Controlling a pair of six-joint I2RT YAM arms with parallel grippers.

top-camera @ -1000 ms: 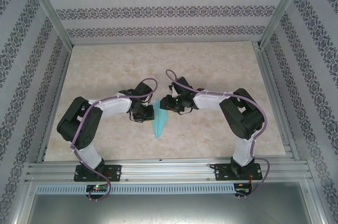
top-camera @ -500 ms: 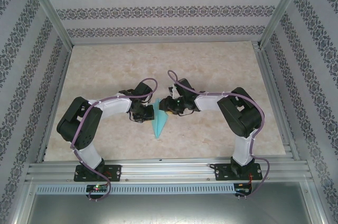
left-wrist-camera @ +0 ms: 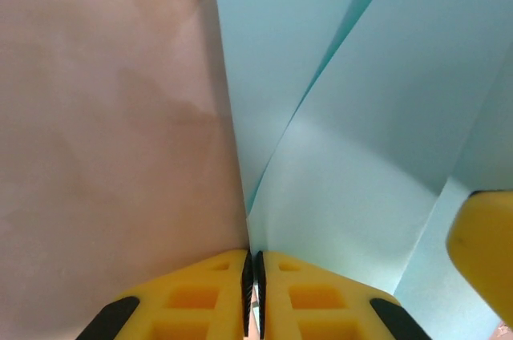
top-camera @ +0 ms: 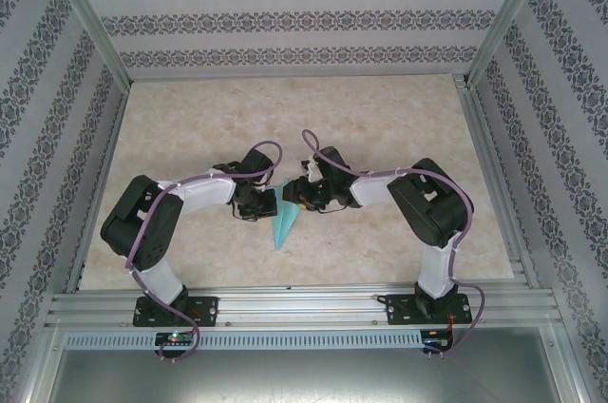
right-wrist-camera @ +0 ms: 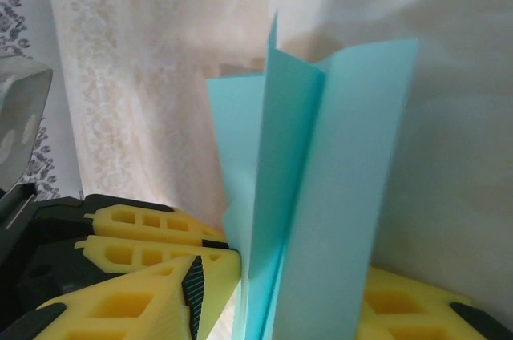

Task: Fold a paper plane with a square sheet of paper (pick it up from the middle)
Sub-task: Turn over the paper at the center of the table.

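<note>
Top external: paper plane (top-camera: pixel 283 224) points toward bases; left gripper (top-camera: pixel 270 201) clamped on its left edge, right gripper (top-camera: pixel 294 196) fingers apart, astride.

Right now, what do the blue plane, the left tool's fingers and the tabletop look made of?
paper plane: thin matte turquoise paper, going by sharp creases and layered flaps.
left tool fingers: yellow plastic, seemingly moulded or printed, with open pockets and black pad faces.
table: beige marble-look surface, faint sheen; probably laminate, can't confirm.
</note>
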